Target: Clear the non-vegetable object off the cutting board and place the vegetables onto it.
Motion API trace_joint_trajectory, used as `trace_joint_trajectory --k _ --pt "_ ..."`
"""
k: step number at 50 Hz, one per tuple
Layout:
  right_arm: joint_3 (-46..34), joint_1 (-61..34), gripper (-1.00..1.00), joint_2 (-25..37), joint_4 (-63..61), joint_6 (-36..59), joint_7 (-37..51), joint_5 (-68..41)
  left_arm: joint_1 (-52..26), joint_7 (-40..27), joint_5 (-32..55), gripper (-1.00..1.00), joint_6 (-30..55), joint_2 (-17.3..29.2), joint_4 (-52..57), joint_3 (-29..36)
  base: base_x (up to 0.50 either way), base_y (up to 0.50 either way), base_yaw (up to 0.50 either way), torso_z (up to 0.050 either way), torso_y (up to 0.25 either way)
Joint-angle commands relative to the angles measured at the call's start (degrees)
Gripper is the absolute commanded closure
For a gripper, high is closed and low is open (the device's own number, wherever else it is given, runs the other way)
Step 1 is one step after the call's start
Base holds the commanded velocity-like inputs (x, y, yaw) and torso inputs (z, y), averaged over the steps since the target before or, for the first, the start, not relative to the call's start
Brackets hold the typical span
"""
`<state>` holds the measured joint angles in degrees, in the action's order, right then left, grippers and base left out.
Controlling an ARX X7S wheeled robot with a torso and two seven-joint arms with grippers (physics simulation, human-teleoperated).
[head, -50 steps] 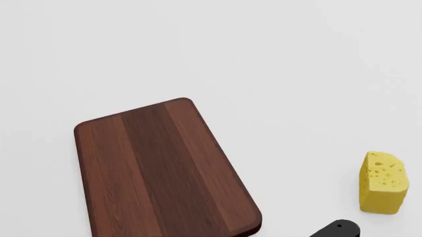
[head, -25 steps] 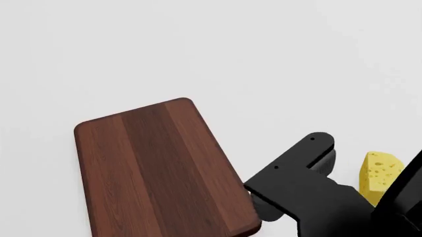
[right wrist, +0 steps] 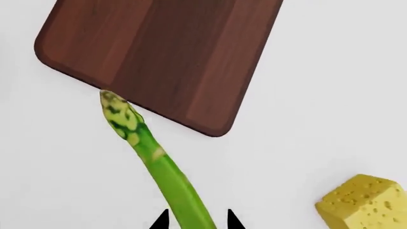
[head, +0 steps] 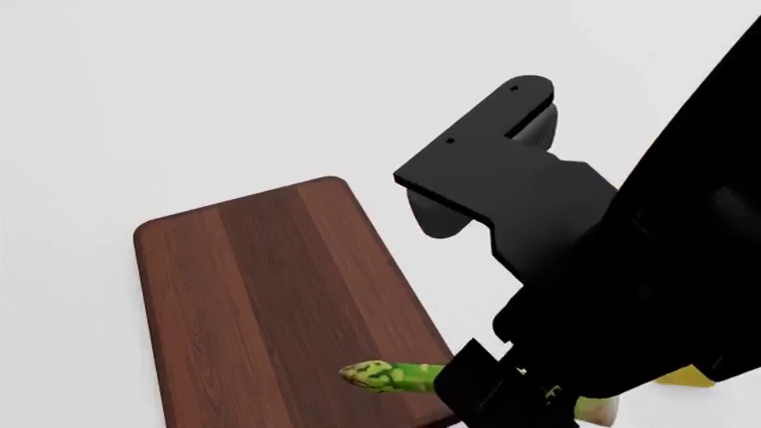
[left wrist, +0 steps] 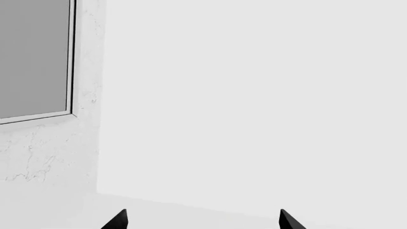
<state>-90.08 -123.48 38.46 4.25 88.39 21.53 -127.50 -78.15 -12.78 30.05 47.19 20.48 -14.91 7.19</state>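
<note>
The right gripper (right wrist: 197,220) is clenched on the asparagus (right wrist: 149,155), its two black fingertips flanking the stalk near the lower end, as the right wrist view shows. The spear reaches out from the jaws toward the board (right wrist: 162,52), and its bud tip lies at the board's near edge, seeming just to overlap it, though whether it touches the wood is hard to tell. In the head view the asparagus (head: 387,376) pokes out from under the dark right arm (head: 618,267), with its tip above the board's (head: 274,303) near right part and its pale cut end showing by the arm's underside. The cheese (right wrist: 362,202) sits off the board on the white table (right wrist: 305,119), well apart from the spear; in the head view only a yellow sliver (head: 687,378) of it shows under the arm. The left gripper (left wrist: 202,220) is released, its two tips spread wide with nothing between them, facing a pale wall (left wrist: 254,95) and a grey framed panel (left wrist: 35,57). The avocado appears in no view.
</note>
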Motion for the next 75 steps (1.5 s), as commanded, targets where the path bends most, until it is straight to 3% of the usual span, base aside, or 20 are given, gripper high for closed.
trace_joint_trajectory --k 1,13,26,47,63,75 --pt "2.36 -1.12 1.00 -4.31 3.62 -0.34 -17.71 19.35 -0.38 -0.15 0.07 -1.00 0.04 -0.02 -0.01 0.15 0.00 0.00 0.00 0.000 0.000" --pt "-1.66 0.24 1.00 -11.69 11.75 -9.61 -41.75 43.78 -0.77 0.07 -0.07 -1.00 -0.48 0.16 -0.70 0.33 0.00 0.00 0.00 0.000 0.000" --pt "-6.65 3.25 1.00 -20.35 26.74 -21.84 -56.58 56.46 -0.87 0.10 0.07 -1.00 -0.79 0.42 -1.11 0.14 0.00 0.00 0.00 0.000 0.000" --pt "-7.29 10.86 1.00 -28.32 40.76 -33.25 -62.85 61.94 -1.34 0.05 -0.07 -1.00 -1.26 0.75 -1.98 0.23 0.00 0.00 0.00 0.000 0.000" --pt "-6.98 16.66 1.00 -38.28 62.32 -44.80 -71.08 66.43 -1.17 -0.60 0.50 -1.00 -0.17 0.97 -0.30 0.18 0.00 0.00 0.00 0.000 0.000" --pt "-3.10 19.33 1.00 -38.37 61.03 -45.36 -70.47 67.25 -1.40 -0.53 0.53 -1.00 -0.53 1.19 -0.88 0.05 0.00 0.00 0.00 0.000 0.000"
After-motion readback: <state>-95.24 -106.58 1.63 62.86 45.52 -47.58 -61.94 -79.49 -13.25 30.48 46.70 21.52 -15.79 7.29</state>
